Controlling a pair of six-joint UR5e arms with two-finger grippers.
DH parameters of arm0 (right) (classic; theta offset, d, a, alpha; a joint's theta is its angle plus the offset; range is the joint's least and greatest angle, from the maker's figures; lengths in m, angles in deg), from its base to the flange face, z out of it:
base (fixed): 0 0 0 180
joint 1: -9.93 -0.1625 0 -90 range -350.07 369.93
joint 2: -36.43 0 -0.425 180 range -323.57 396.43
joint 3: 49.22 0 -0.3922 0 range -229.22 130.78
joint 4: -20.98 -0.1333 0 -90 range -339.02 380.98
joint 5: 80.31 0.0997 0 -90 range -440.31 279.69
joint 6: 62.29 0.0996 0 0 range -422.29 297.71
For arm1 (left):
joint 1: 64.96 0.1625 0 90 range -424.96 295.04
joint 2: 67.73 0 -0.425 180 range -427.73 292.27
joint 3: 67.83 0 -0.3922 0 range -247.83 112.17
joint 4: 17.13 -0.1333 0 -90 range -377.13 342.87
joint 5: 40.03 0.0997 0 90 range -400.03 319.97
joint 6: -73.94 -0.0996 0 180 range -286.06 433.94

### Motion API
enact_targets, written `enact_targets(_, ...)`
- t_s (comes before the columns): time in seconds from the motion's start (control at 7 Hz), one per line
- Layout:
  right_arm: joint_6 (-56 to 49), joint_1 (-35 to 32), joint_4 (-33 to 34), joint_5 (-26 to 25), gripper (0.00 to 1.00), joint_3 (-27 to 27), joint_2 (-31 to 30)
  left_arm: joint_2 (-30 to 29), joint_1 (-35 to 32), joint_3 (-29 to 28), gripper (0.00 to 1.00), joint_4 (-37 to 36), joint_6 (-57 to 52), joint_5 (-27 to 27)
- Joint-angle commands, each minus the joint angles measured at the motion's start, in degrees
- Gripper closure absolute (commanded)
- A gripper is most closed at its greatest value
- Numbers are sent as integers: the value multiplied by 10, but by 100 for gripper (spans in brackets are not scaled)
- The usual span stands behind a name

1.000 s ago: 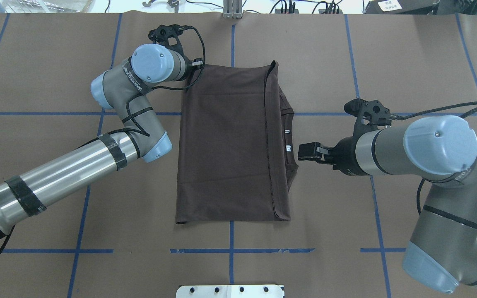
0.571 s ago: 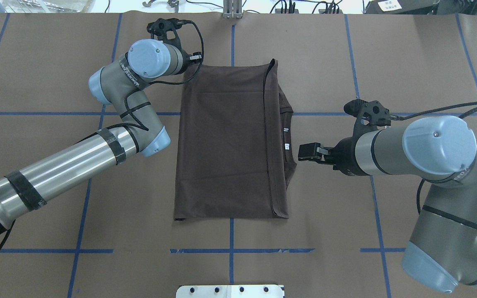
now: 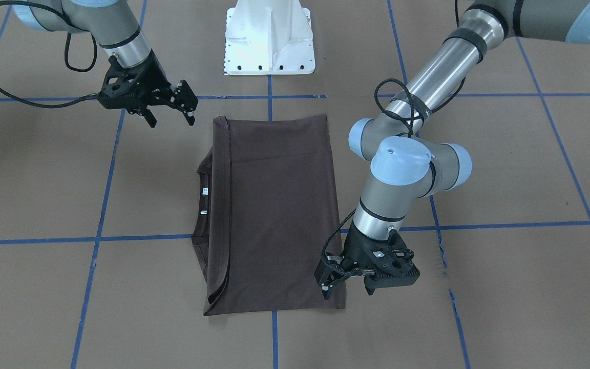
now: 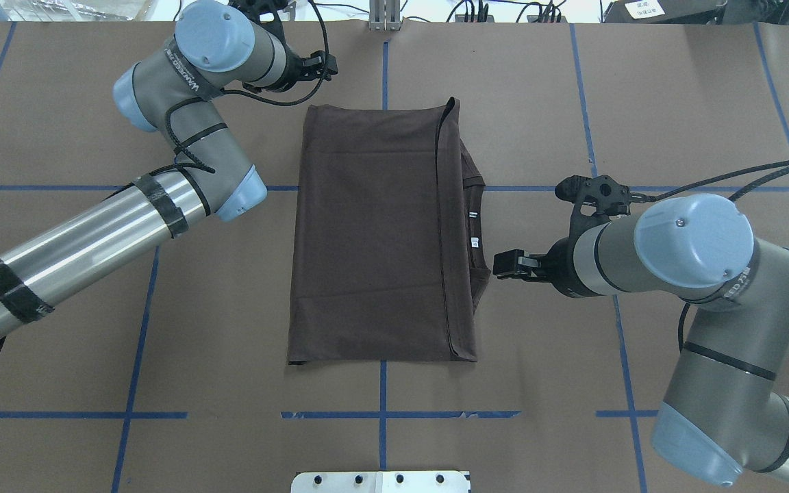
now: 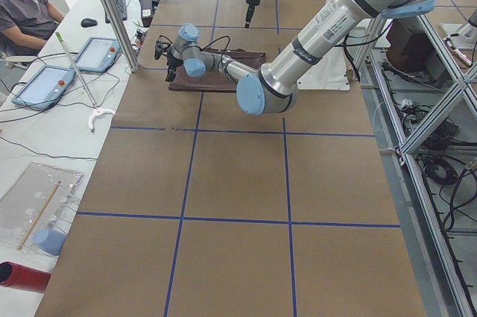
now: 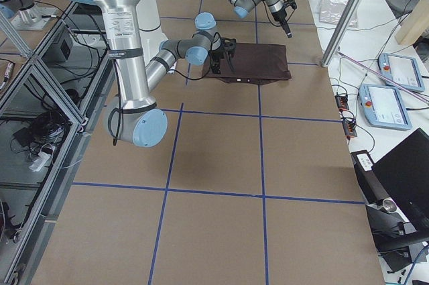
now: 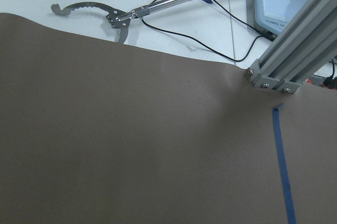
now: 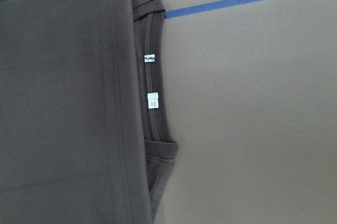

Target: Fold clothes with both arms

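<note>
Your folded T-shirt (image 3: 279,205) lies flat mid-frame on the surface (image 3: 505,287); left claw (image 3: 348,288), beside its lower right corner, and right claw (image 3: 171,119), upper left, both gape empty.

The T-shirt (image 4: 374,233) lies flat at the centre of the table (image 4: 572,342), with its collar (image 4: 477,226) on the right edge. The left gripper (image 3: 347,290) is near the T-shirt's far-left corner. The right gripper (image 4: 506,264) is just right of the collar. The pedestal (image 3: 269,38) sits at the near table edge.
</note>
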Motion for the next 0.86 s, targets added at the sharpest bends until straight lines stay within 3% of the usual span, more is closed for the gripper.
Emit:
enact_targets(0.0,-73,14,95,-3,0,41,78,83,1,166,0,-87,0,-37)
enact_targets(0.29,-89,23,95,-4,0,53,88,86,2,207,0,-131,1,-43)
enact_targets(0.71,-101,38,95,-14,0,110,121,92,3,215,0,-134,5,-44)
